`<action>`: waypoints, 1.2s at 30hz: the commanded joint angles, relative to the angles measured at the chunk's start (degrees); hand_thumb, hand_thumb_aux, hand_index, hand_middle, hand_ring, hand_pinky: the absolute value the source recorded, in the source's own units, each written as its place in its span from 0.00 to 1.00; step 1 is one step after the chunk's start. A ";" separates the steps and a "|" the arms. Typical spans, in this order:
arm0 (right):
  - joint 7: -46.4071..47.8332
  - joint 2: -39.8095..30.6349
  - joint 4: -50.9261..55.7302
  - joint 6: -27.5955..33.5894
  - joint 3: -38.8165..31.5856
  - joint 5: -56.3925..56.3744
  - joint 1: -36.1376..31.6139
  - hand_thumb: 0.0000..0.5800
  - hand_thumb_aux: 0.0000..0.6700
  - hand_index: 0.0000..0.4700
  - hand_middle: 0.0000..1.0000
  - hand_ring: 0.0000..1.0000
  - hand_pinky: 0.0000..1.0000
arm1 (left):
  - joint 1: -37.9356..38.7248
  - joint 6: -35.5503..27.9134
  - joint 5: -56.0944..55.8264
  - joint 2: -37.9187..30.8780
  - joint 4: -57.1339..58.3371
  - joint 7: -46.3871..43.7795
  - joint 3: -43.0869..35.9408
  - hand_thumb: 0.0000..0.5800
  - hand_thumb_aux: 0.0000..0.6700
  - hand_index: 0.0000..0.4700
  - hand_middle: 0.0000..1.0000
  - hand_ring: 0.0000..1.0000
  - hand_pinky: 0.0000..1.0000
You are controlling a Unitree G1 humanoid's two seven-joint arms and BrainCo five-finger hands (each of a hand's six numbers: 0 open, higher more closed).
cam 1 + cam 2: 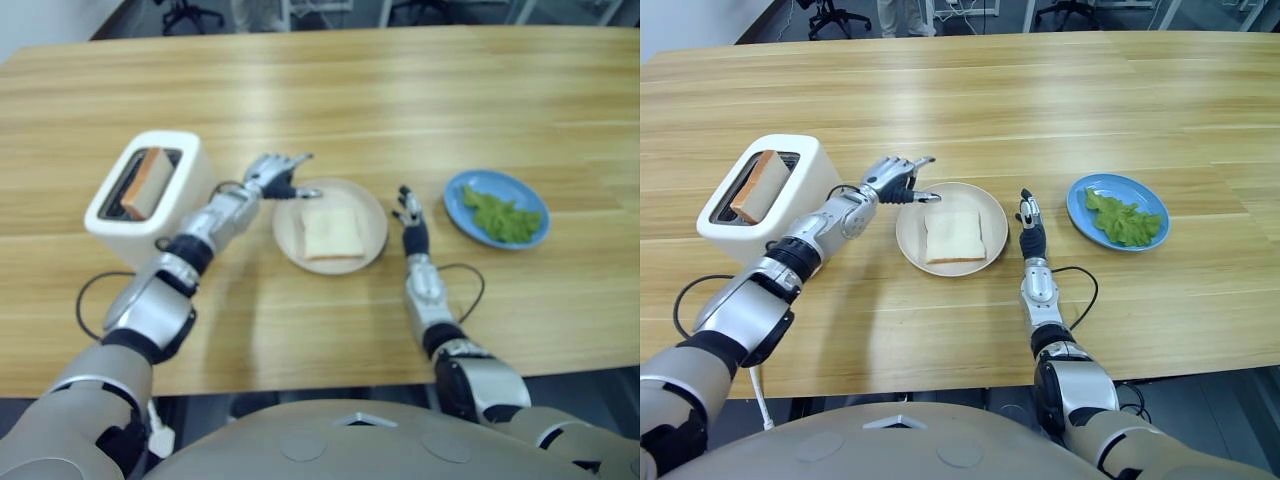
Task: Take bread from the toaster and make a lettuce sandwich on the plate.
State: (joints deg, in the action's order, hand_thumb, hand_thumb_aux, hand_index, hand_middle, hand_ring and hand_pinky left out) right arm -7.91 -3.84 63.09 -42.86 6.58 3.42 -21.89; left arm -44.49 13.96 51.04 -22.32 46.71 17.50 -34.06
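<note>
A white toaster (795, 175) stands at the left with one slice of bread (757, 186) sticking up from a slot. A beige plate (980, 215) in the middle holds a flat slice of white bread (954, 237). My left hand (895, 178) hovers at the plate's left rim, fingers spread and holding nothing. My right hand (1030, 232) hovers over the table just right of the plate, fingers straight. Green lettuce (1123, 218) lies on a blue plate (1088, 188) at the right.
The wooden table (1040, 100) stretches wide behind the plates. A black cable (1085, 290) loops by my right wrist, another (680, 300) lies near the front left. Office chairs stand beyond the far edge.
</note>
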 commanded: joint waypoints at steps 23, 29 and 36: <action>-2.66 -30.98 -60.33 22.44 4.62 36.72 13.55 0.00 0.00 0.00 0.00 0.00 0.00 | 43.34 -9.79 -34.47 10.02 -50.58 -20.01 18.94 0.00 0.00 0.00 0.00 0.00 0.00; -11.15 -49.73 -33.09 26.88 -7.57 54.95 3.39 0.00 0.00 0.00 0.00 0.00 0.00 | 44.57 -9.82 -33.13 11.36 -55.29 -20.18 18.88 0.00 0.00 0.00 0.00 0.00 0.00; -17.25 -49.99 -7.89 31.65 -21.63 61.85 -8.48 0.00 0.00 0.00 0.00 0.00 0.00 | 45.12 -9.32 -32.87 12.78 -56.80 -20.25 18.95 0.00 0.00 0.00 0.00 0.00 0.00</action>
State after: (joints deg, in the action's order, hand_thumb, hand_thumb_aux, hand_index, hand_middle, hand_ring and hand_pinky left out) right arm -24.21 -54.53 49.17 -12.60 -11.50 63.42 -28.22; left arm 0.07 5.03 17.72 -9.59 -9.37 -2.48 -15.13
